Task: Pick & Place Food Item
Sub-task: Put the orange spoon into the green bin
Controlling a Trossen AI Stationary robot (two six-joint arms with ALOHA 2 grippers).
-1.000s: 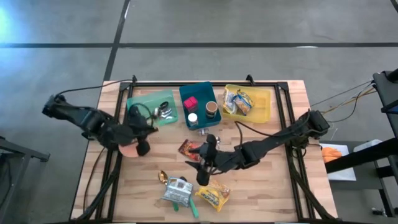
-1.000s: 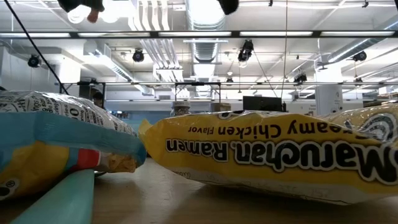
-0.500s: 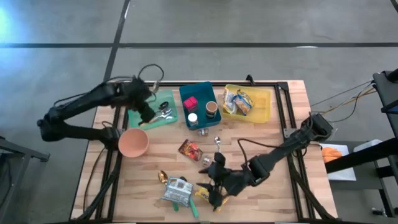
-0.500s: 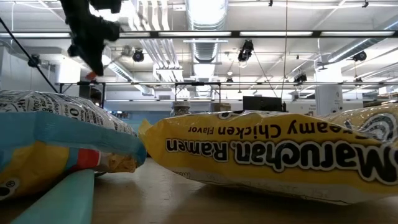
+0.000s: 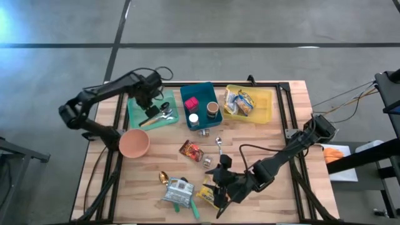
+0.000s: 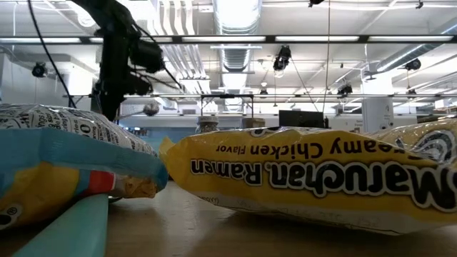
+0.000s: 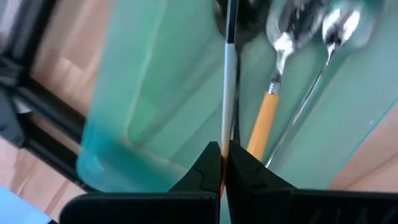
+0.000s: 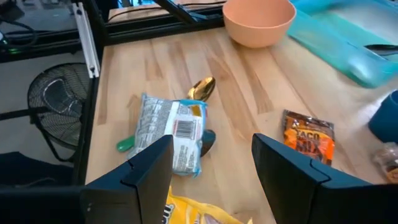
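Note:
My left gripper [image 5: 150, 112] hangs over the green tray [image 5: 139, 100] at the far left, shut on a thin utensil [image 7: 227, 74] with a white and black shaft. Three spoons [image 7: 292, 56] lie in that tray. My right gripper [image 8: 211, 180] stands open near the table's front edge, just above the yellow ramen pack [image 5: 207, 197], with nothing between its fingers. The pack lies flat on the wood. Beside it, a white and blue packet [image 8: 174, 134] lies on a green-handled tool [image 8: 127, 144]. My left gripper pinches the thin utensil's shaft [image 7: 226, 134] between its two fingertips, near the orange end. The fingers come from above, pointing down. The shaft runs out past the fingertips over the tray. I cannot tell whether its far end rests on the tray.
A peach bowl [image 5: 133, 144] stands near the table's left edge. A blue bin [image 5: 185, 100] and a yellow tray [image 5: 270, 106] with snack packs sit at the back. A red-brown packet [image 5: 190, 150] and a silver spoon [image 5: 162, 178] lie mid-table.
My left gripper has swung from beside the bowl toward the far edge and come down over the green tray, turning as it went, still shut on the utensil. My right gripper has gone from mid-table toward the near edge and now stands over the ramen pack.

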